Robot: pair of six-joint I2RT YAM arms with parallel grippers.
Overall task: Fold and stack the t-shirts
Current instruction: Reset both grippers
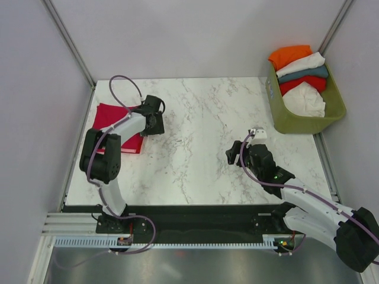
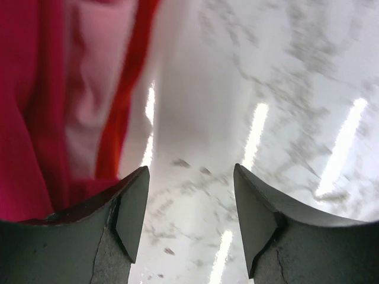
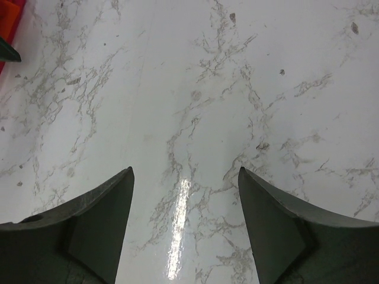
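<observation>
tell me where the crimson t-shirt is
Top view: the crimson t-shirt lies at the far left of the table, partly under the left arm, left gripper at its right edge.

The top camera has us high above and behind the arm bases, looking steeply down on the whole marble table (image 1: 201,118) from well back. On the left wrist we're low and close, peering past the left gripper (image 2: 190,177) at marble and the crimson shirt (image 2: 35,118), a far-left patch the top view shares. On the right wrist we look past the right gripper (image 3: 186,174) onto mid-table marble, also in the top view.
</observation>
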